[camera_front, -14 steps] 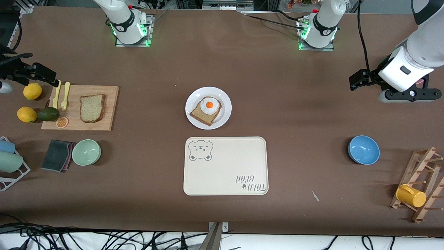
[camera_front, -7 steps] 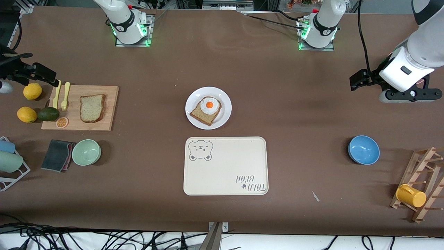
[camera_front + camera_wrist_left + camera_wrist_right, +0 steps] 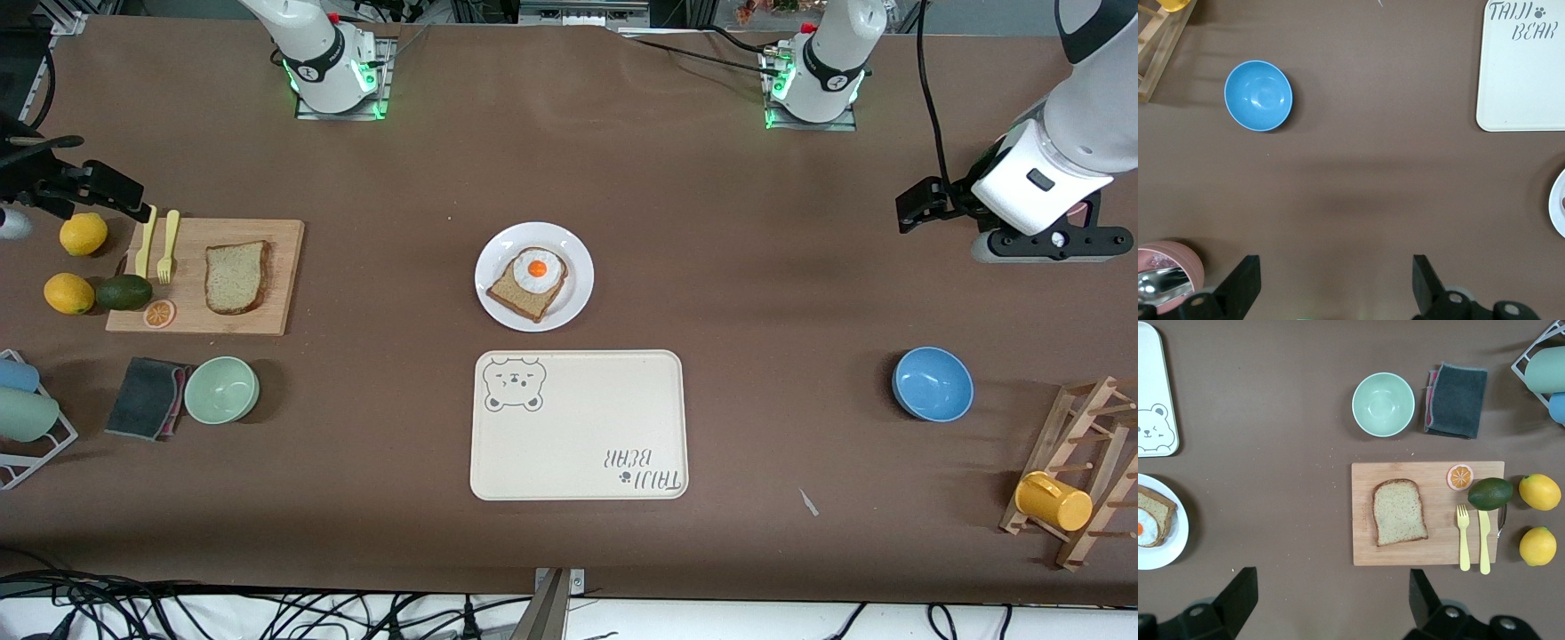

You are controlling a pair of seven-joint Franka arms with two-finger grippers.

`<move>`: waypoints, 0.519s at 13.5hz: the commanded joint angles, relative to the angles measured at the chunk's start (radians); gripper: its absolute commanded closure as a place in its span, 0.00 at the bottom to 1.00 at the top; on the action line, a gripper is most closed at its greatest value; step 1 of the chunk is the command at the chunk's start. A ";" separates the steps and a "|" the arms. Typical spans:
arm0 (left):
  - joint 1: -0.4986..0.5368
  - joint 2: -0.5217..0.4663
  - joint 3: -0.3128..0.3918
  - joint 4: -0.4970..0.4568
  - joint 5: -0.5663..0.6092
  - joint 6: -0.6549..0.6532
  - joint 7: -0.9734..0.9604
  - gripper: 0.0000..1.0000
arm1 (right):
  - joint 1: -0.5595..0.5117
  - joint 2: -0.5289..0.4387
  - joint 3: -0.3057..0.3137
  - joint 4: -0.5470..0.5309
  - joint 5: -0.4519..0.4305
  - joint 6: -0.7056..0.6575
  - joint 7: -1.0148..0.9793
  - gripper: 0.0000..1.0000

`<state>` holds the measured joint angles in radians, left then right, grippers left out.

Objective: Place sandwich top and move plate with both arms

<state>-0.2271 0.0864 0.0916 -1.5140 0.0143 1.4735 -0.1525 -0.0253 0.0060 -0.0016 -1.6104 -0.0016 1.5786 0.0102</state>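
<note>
nothing has shifted this past second, so the task is unstarted. the sandwich top (image 3: 1399, 511) lies on the cutting board (image 3: 1365, 553) at the right arm's end; the plate (image 3: 576, 296) is mid-bench. my left hand (image 3: 1335, 283) and right hand (image 3: 1331, 600) hover, both open and empty.
</note>
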 commanded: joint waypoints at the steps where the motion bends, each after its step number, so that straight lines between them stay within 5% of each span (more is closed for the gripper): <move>1: 0.002 -0.017 -0.001 -0.017 0.015 0.005 0.007 0.00 | -0.016 0.020 0.014 0.030 -0.011 -0.011 -0.003 0.00; 7: 0.005 -0.017 0.005 -0.017 -0.033 0.007 0.007 0.00 | -0.025 0.057 0.009 0.029 -0.011 -0.003 -0.013 0.00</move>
<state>-0.2268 0.0864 0.0927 -1.5145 0.0058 1.4735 -0.1525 -0.0314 0.0475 -0.0019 -1.6095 -0.0029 1.5824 0.0102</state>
